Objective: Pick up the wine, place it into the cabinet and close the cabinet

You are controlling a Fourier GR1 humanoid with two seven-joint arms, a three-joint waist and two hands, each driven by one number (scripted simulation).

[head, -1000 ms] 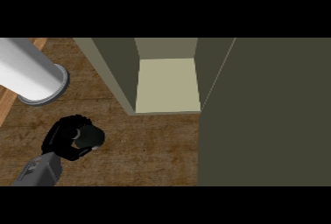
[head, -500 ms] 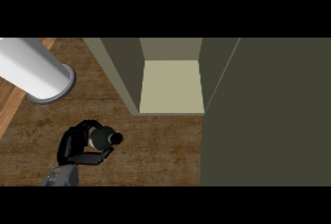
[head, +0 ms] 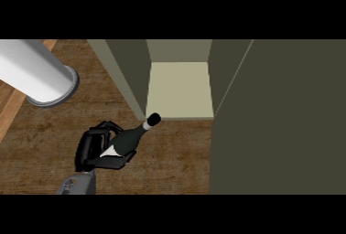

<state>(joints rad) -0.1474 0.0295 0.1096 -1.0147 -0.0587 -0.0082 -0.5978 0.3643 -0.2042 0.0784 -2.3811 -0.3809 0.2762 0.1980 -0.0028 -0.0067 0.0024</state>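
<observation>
The wine bottle (head: 132, 138) is dark, with a white label low on its side and a black cap. It lies tilted, its neck pointing up and right, and the cap sits just in front of the cabinet's shelf edge. My left hand (head: 93, 148) comes in from the lower left and is shut on the bottle's body, with fingers curled over the top and thumb below. The cabinet (head: 179, 91) stands open at the top centre and shows a pale shelf between olive walls. Its open door (head: 277, 119) fills the right side. My right hand does not show.
A thick white cylinder with a grey rim (head: 37, 75) lies across the upper left of the wooden counter (head: 169, 155). The counter's edge runs along the far left.
My left hand has carried the bottle up and to the right, towards the cabinet. The bottle has tipped, so its neck now points at the shelf.
</observation>
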